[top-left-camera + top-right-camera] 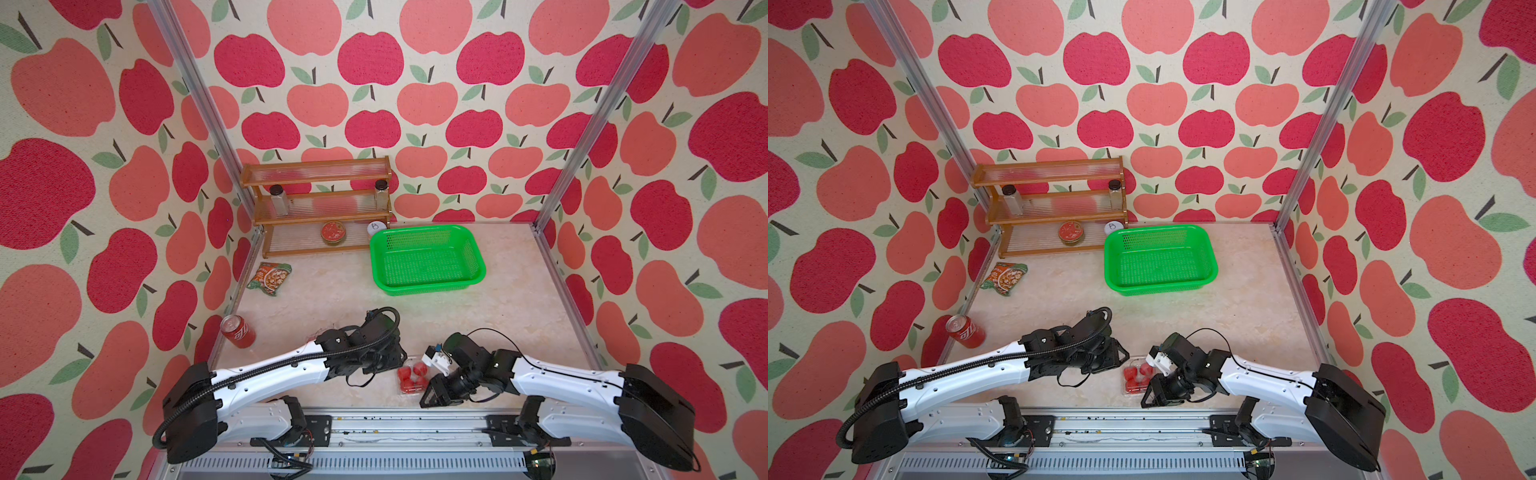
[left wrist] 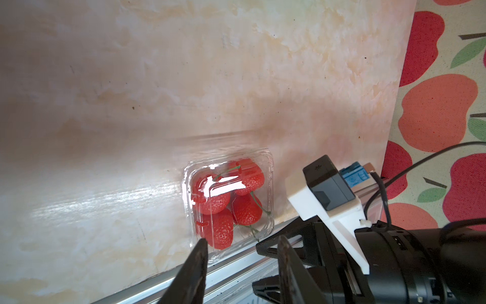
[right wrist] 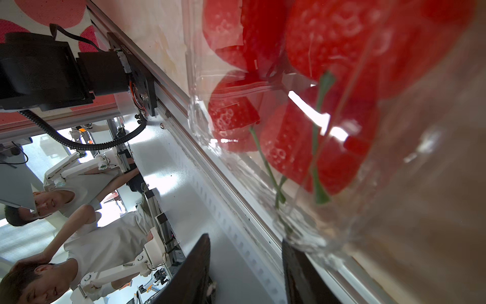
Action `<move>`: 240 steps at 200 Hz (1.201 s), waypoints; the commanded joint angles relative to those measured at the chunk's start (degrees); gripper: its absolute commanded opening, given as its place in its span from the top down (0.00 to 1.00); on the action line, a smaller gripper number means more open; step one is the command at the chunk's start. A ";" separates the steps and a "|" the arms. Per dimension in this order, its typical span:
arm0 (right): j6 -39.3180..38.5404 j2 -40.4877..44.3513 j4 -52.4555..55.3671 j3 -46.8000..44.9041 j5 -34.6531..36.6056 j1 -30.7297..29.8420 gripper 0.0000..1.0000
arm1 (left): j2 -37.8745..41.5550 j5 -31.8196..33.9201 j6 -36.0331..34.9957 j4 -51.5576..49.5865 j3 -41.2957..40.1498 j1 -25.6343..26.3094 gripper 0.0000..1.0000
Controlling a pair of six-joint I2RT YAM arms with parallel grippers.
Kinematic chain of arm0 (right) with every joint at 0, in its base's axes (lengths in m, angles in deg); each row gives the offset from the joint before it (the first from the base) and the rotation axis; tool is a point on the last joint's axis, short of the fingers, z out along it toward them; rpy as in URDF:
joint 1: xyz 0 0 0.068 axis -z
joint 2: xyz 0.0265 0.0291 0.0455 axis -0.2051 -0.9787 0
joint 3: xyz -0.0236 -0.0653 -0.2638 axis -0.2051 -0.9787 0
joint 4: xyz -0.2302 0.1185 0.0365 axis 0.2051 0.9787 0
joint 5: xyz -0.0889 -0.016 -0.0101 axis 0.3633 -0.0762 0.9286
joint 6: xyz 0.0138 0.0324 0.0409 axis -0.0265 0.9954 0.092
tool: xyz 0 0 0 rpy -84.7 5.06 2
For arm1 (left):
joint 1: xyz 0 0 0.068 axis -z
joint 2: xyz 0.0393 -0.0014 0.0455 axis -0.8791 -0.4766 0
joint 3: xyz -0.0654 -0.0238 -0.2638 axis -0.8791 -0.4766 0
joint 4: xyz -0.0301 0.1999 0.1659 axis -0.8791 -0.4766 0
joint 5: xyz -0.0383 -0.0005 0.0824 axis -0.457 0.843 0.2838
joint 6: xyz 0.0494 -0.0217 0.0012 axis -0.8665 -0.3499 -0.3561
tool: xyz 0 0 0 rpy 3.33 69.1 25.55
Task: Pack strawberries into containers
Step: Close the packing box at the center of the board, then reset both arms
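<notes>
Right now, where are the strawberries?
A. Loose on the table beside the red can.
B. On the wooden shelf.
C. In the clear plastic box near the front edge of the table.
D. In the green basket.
C: the strawberries lie inside the clear plastic box, which sits on the table close to its front edge; the green basket holds none.
</notes>
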 commanded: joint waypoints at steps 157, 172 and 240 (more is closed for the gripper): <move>-30.94 11.49 19.59 16.91 27.68 52.09 0.01 | 22.43 33.77 -34.91 -8.70 -3.62 -52.38 0.01; -33.55 9.29 15.82 16.78 30.52 57.09 0.01 | 19.81 29.87 -38.24 0.22 -7.23 -58.59 0.01; -37.16 -0.99 -8.45 8.67 44.70 63.46 0.01 | -6.48 20.82 -57.34 47.23 -15.51 -65.24 0.01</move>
